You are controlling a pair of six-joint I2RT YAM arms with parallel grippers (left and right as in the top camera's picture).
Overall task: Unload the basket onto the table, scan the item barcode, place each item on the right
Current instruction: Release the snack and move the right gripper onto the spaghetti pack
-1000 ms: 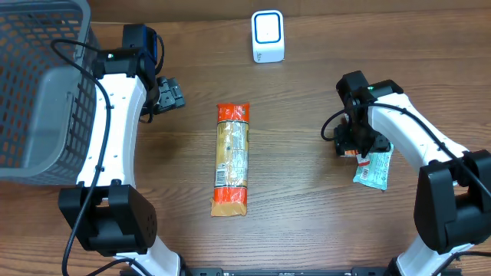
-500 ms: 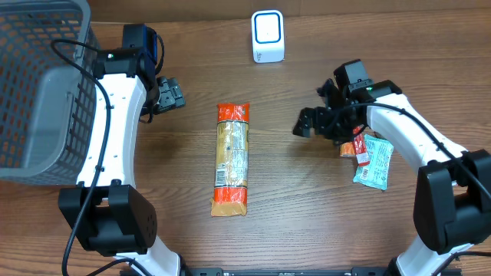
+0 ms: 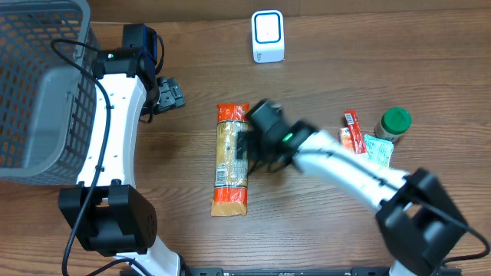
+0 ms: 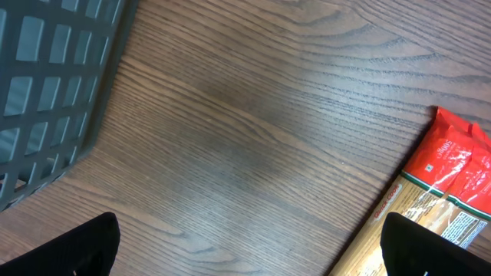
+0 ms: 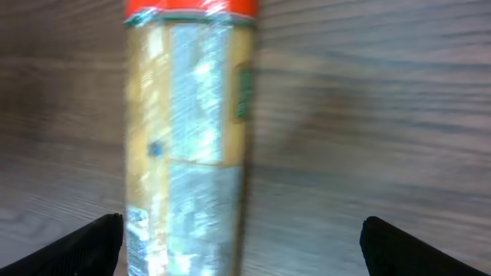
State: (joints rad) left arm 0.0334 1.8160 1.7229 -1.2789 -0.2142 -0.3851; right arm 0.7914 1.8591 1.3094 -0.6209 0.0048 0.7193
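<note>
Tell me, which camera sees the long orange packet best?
The overhead view: nearly the whole long orange packet shows, end to end. The left wrist view catches only one red end at its edge. The right wrist view shows part of it, blurred.

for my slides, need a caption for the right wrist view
Right arm's open fingers poised over a long red-ended packet lying on the wooden table.

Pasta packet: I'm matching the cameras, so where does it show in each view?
Overhead: pasta packet lies lengthwise, mid-frame.
Left wrist: bottom-right corner, one end only.
Right wrist: left of centre, running top to bottom, blurred.
Shared landmark: the wood-grain table under it.
</note>
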